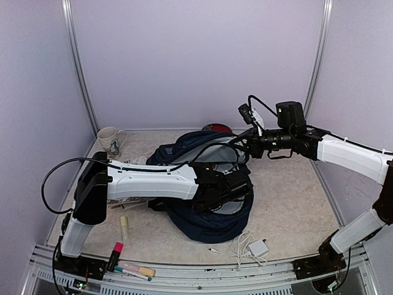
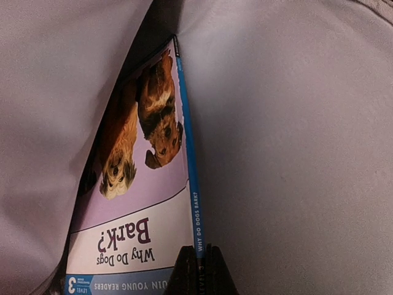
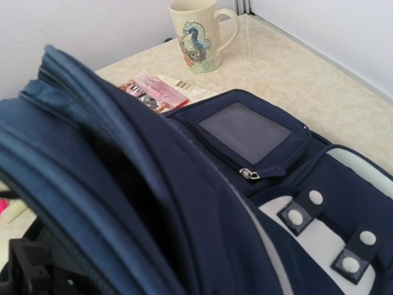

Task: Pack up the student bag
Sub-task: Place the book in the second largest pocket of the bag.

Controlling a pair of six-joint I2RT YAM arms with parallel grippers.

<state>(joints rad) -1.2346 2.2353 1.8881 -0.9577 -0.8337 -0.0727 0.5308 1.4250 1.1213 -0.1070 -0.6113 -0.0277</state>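
Note:
The student bag (image 1: 209,215), dark navy, lies in the middle of the table with its mouth held up. My left gripper (image 2: 198,261) is inside it, shut on the blue spine of a book (image 2: 138,203) titled "Why Do Dogs Bark?"; pale lining surrounds it. In the top view the left gripper (image 1: 236,184) is sunk in the bag's opening. My right gripper (image 1: 241,145) is at the bag's raised upper rim and seems to grip the fabric. In the right wrist view its fingers are hidden behind the navy fabric (image 3: 153,203); the bag's pocket window (image 3: 244,131) shows.
A seahorse mug (image 1: 109,140) stands at the back left, also in the right wrist view (image 3: 196,34). A pink packet (image 3: 153,92) lies beside the bag. A white charger with cable (image 1: 258,247) lies near front. A pink-capped marker (image 1: 115,253), yellow stick (image 1: 124,228) and pens (image 1: 138,271) lie front left.

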